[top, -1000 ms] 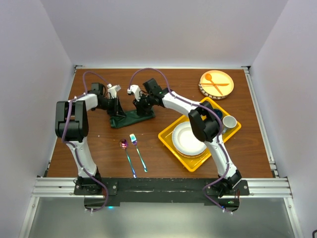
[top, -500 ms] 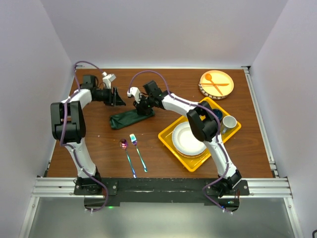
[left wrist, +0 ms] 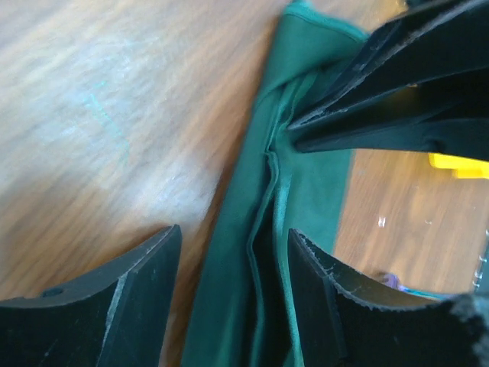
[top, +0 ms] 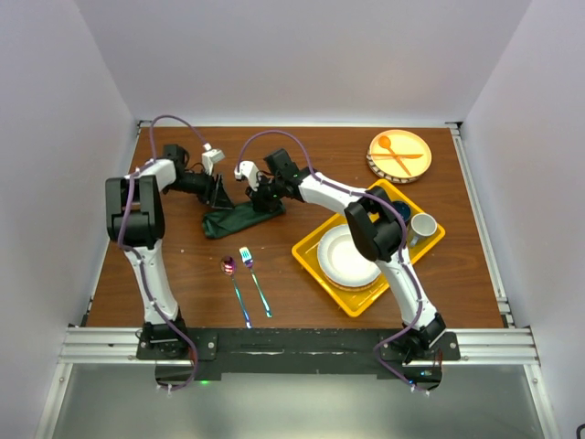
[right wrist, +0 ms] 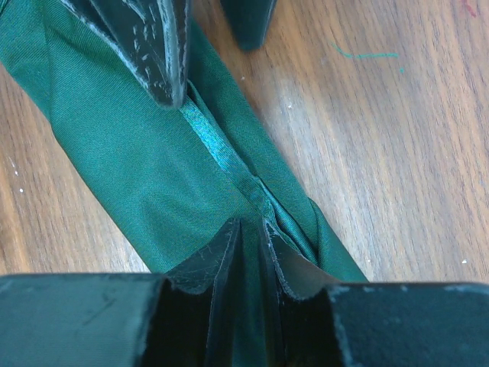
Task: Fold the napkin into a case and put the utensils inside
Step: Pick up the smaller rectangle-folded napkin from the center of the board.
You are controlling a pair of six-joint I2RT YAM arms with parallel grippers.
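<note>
Though half-hidden, right gripper [right wrist: 250, 231] seemingly tight on napkin [right wrist: 126, 157].

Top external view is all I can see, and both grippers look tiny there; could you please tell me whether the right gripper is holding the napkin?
Observer: Yes. In the right wrist view the right gripper is closed on a raised fold of the napkin.
Operator: Thank you. And the left one?
Observer: The left gripper is open, with the napkin's folded edge running between its fingers, not pinched.
Operator: Any detail on the napkin itself?
Observer: A shiny hem runs lengthwise along the middle of the narrow strip, into the right gripper's pinch.
</note>
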